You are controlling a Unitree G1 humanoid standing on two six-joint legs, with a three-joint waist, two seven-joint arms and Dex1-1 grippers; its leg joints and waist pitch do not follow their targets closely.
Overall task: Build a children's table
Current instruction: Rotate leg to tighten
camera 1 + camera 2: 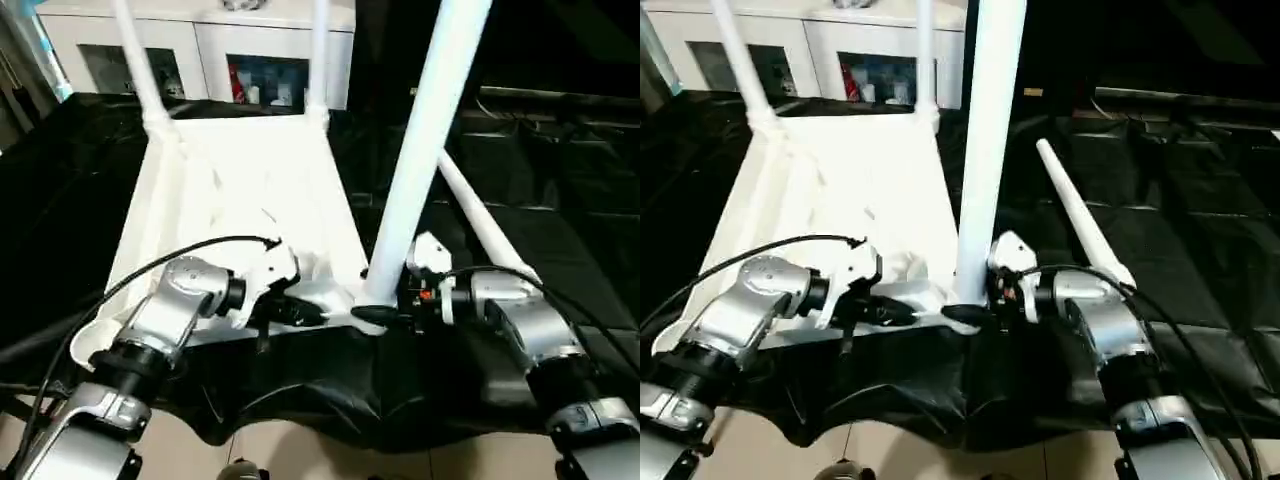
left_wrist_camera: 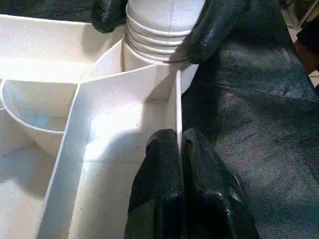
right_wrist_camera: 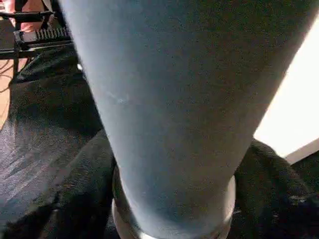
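So the tabletop (image 1: pixel 240 190) is lying upside down on the black-covered desk (image 1: pixel 1200 260) right in front of me, ribbed underside up. Two legs (image 1: pixel 135 60) are already standing in the far corners, and a third leg (image 1: pixel 425 140) stands at the near corner on my right. A fourth leg (image 1: pixel 1080 225) lies loose on the cloth just beside it.

Handling guess: it's all hollow white plastic, so light and fairly stiff, but smooth and glossy, meaning slippery. The legs are long tapered tubes, so I'd take them low near the flared, ringed end, where there's least leverage to tip. For the top, the thin ribs and rim wall are the best things to pinch.

That's what my left jaws (image 2: pixel 178 149) are doing, pressed together on the thin rim wall by that corner. My right jaws (image 1: pixel 385 305) sit around the base of the upright leg, black fingers (image 2: pixel 219 25) either side of the ringed collar; whether they're actually squeezing it, I can't tell.

Behind it all is a white cabinet (image 1: pixel 200 40) with glass doors.
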